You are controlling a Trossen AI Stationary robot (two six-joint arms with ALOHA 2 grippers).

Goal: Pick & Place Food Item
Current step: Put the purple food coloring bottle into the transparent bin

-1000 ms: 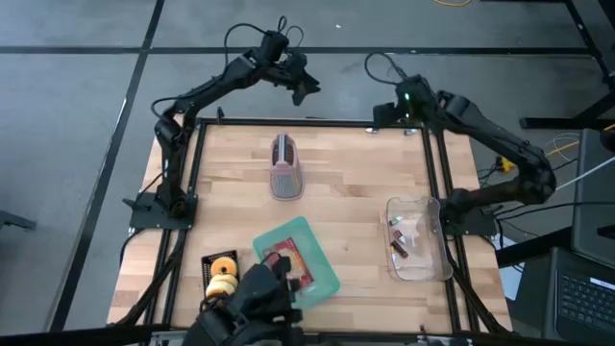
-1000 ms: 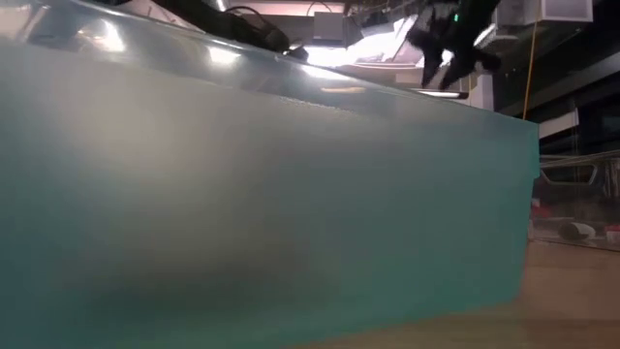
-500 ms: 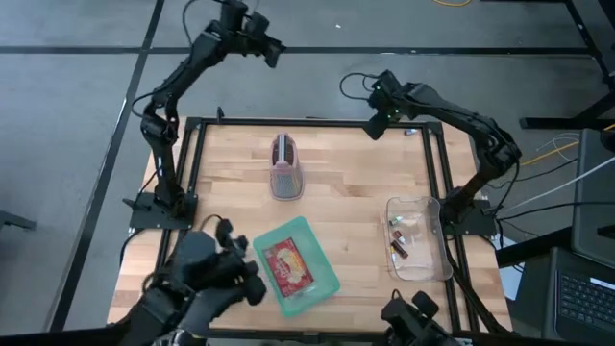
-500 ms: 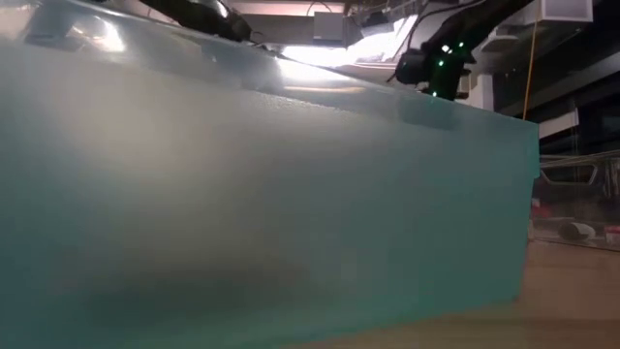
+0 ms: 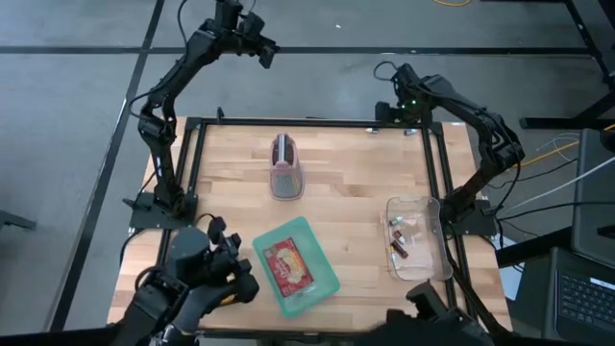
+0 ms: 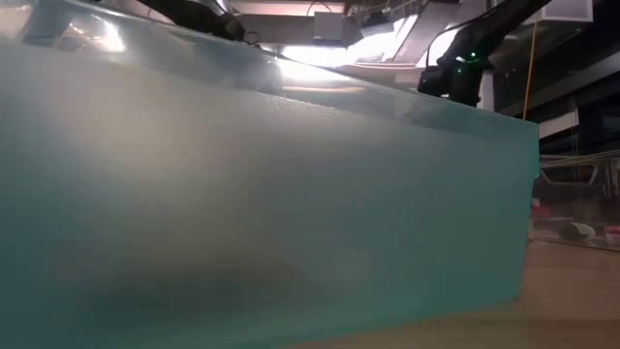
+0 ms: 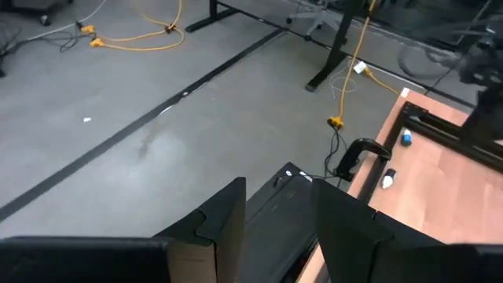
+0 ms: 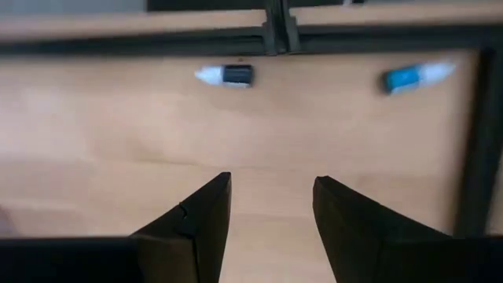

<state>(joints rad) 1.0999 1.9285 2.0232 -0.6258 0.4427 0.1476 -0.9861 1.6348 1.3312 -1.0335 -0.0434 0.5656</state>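
A red-wrapped food item (image 5: 286, 266) lies flat in a teal tray (image 5: 322, 286) near the table's near edge. A pink-and-grey toaster-like thing (image 5: 285, 168) stands at the table's far middle. My left gripper (image 5: 266, 50) is open and empty, raised beyond the table's far edge over the floor (image 7: 277, 228). My right gripper (image 5: 386, 113) is open and empty above the table's far right corner, over bare wood (image 8: 271, 212). Both are far from the tray.
A clear container (image 5: 423, 264) with small dark items sits at the right edge. A dark figure (image 5: 192, 288) leans over the near left corner. Two small pens (image 8: 226, 75) lie by the far frame. The tray's teal wall (image 6: 271, 204) fills the low view.
My left gripper has swung up and away from the table, past the far edge and toward the left. My right arm has shifted about near the far right corner. The dark figure has moved from the near middle to the near left, covering a black holder with yellow rings.
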